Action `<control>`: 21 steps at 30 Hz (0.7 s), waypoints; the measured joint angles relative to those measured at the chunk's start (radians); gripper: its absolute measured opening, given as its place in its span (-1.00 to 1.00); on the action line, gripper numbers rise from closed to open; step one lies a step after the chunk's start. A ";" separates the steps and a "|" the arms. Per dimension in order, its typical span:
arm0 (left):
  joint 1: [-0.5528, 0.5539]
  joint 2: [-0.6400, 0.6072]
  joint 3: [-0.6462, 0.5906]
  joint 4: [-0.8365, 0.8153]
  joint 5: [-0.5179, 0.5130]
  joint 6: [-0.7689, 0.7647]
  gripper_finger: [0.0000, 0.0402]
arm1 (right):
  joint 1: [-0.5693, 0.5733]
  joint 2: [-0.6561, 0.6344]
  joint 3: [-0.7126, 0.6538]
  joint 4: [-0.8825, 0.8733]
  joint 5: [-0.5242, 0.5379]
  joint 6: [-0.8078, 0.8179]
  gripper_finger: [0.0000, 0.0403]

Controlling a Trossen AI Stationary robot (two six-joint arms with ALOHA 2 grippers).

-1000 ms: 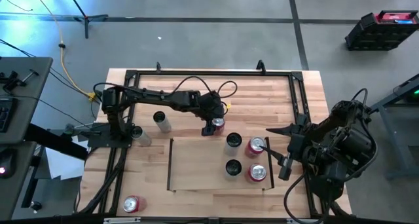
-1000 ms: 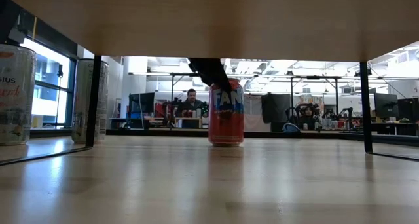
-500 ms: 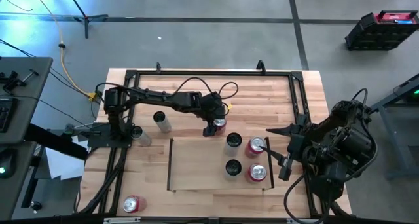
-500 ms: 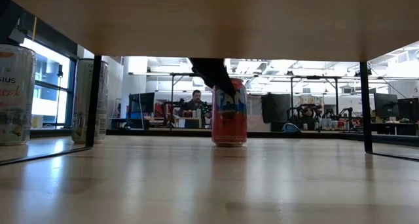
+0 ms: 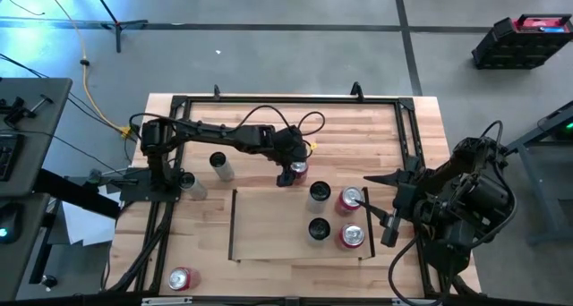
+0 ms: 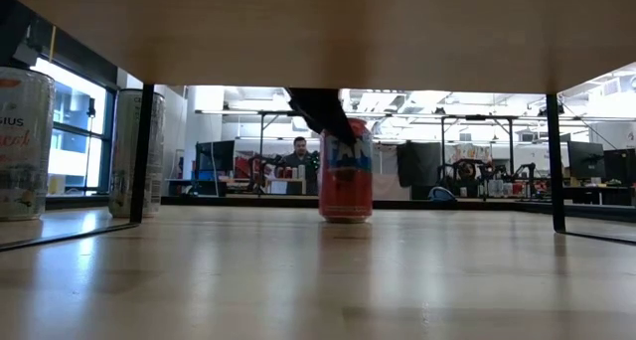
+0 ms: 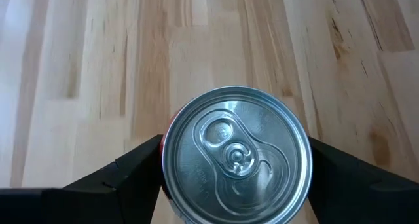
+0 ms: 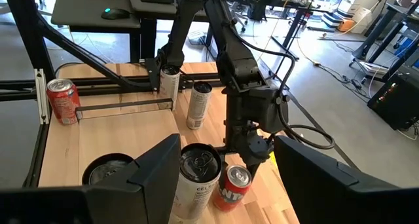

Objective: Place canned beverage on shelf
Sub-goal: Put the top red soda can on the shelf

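Note:
A red can [image 5: 296,170] stands upright on the wooden table [image 5: 376,127], just beyond the far edge of the shelf [image 5: 269,225]. The shelf is a pale panel with dark rails on its short sides. My left gripper [image 7: 236,165] reaches down over the can and is shut on it. Two dark-topped cans [image 5: 320,192] and two red cans [image 5: 349,199] stand on the shelf's right part. My right gripper [image 5: 383,203] hangs open above the table's right side with nothing between its fingers. My left gripper pinches the red can's upper side wall [image 7: 167,152] between its two fingers [image 7: 137,165], one on each opposite side. The fingers slant down from the table's left and far side. The can stands upright with its base on the table [image 6: 346,216].
Two tall silver cans [image 5: 220,165] stand on the table left of the shelf, and a red can [image 5: 182,278] stands near the front left corner. A black tube frame [image 5: 269,100] runs round the table. Bare shelf lies left of the cans on it.
The red can has turned a little about its upright axis between my left gripper's fingers, its label swinging round, and it has slid slightly along the table. It stays upright. Neither arm has travelled.

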 joint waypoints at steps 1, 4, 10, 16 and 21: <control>0.000 -0.007 -0.001 -0.012 0.000 -0.002 0.43 | 0.000 0.000 0.000 0.000 0.000 0.000 0.15; -0.001 -0.049 -0.005 -0.049 -0.007 -0.002 0.43 | 0.000 0.000 0.000 0.000 0.000 0.000 0.15; -0.016 -0.192 -0.002 -0.120 -0.060 0.009 0.42 | 0.000 0.000 0.000 0.000 -0.003 -0.001 0.15; -0.015 -0.373 0.000 -0.177 -0.065 -0.030 0.42 | 0.000 0.000 0.000 -0.002 -0.003 -0.001 0.15; -0.048 -0.486 0.000 -0.272 -0.062 -0.054 0.42 | 0.000 0.000 0.000 -0.003 -0.003 -0.001 0.15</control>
